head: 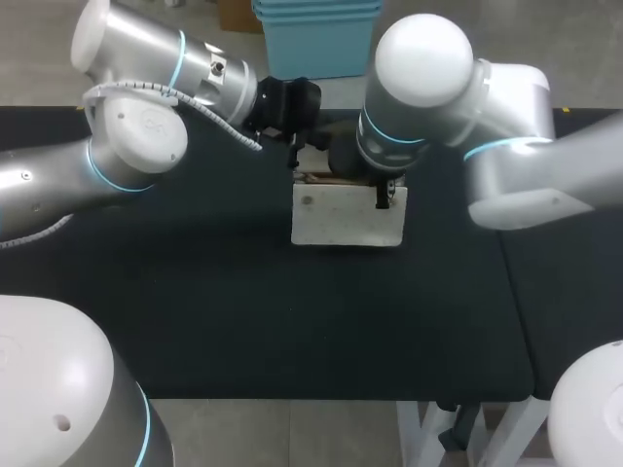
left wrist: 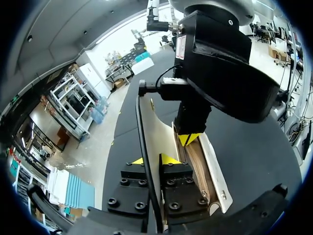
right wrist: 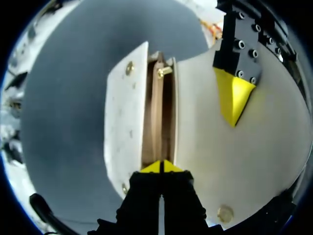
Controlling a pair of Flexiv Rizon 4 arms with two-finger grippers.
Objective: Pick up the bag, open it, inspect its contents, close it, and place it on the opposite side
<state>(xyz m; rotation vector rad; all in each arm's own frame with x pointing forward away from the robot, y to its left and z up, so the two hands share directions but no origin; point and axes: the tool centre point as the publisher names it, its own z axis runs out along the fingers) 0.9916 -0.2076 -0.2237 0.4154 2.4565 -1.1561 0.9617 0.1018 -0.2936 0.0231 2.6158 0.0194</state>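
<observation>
Head view: the bag (head: 348,216) is shown on the table (head: 195,292), upper middle of the frame, mouth parted. One rim is clenched by the left gripper (left wrist: 152,159), and the right gripper (right wrist: 161,167) is shut at the brown inner part. Inspection is judged in hand; next, rims must be pressed shut.

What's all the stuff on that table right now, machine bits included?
bag: one, white with brown lining, middle of the table, mouth parted.
studs: a few, brass, on the bag's panels.
table: one, black, under everything.
left arm: one, silver-white, in from the left.
left fingers: two, yellow-tipped, pinching one white side of the bag.
right arm: one, silver-white, in from the right.
right fingers: two, yellow-tipped, pinching the bag at the end of its mouth.
</observation>
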